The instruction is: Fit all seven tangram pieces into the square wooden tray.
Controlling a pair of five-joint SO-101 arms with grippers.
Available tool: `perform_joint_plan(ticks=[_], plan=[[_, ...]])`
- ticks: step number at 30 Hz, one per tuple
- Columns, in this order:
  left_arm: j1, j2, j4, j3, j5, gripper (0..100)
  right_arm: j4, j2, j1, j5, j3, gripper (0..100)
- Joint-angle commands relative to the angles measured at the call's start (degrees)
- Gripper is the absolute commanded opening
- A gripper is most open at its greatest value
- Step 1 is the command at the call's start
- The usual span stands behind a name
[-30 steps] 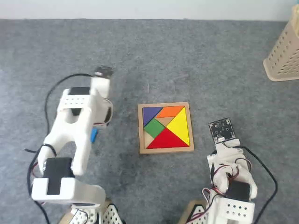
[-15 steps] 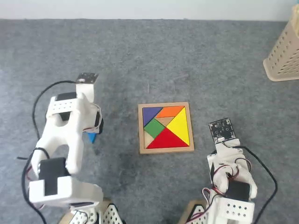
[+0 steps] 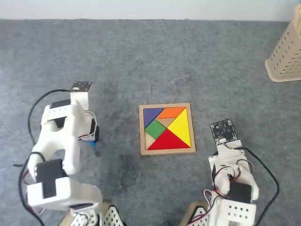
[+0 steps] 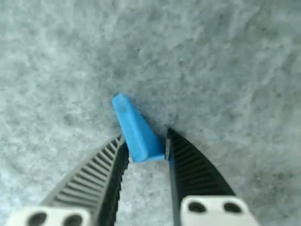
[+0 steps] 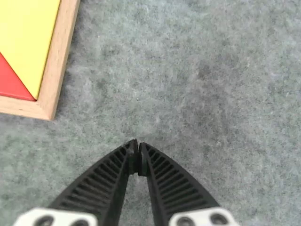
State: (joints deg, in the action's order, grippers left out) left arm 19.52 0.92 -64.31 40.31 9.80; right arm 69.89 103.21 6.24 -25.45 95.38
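The square wooden tray (image 3: 142, 129) lies mid-table on grey carpet, holding purple, orange, green, yellow and red pieces plus two tan patches. Left of it, a small blue piece (image 3: 92, 142) is at the carpet under the left arm (image 3: 61, 136). In the left wrist view my left gripper (image 4: 145, 141) is shut on the blue piece (image 4: 136, 132), which sticks out past the fingertips just over the carpet. My right gripper (image 5: 138, 157) is shut with nothing in it, low over bare carpet near the tray's corner (image 5: 49, 101); the yellow piece (image 5: 28, 37) is beside it.
A beige perforated basket (image 3: 287, 52) stands at the far right edge. The right arm (image 3: 230, 179) sits folded at the front right, cables trailing by both bases. Open carpet lies behind the tray and between the arms.
The left arm has swung leftward and drawn back toward its base, away from the tray. The blue piece has shifted slightly nearer with it. The right arm has not moved.
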Motion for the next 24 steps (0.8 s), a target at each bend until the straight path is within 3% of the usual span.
perform_joint_plan(ticks=[1, 8, 21, 24], plan=[[0.5, -0.5, 0.7, -2.0, 0.5, 13, 0.3, -0.6, -0.2, -0.6, 1.1, 0.9], [-3.3, -0.5, -6.0, -8.0, 0.5, 13, 0.3, -0.6, -0.2, -0.6, 1.1, 0.9], [-4.6, -0.4, -0.3, -2.1, 0.4, 13, 0.3, -0.6, -0.1, -0.6, 1.1, 0.8], [-1.8, -1.0, 0.1, -2.9, -4.8, 15, 0.3, -0.6, -0.1, -0.6, 1.1, 0.8]])
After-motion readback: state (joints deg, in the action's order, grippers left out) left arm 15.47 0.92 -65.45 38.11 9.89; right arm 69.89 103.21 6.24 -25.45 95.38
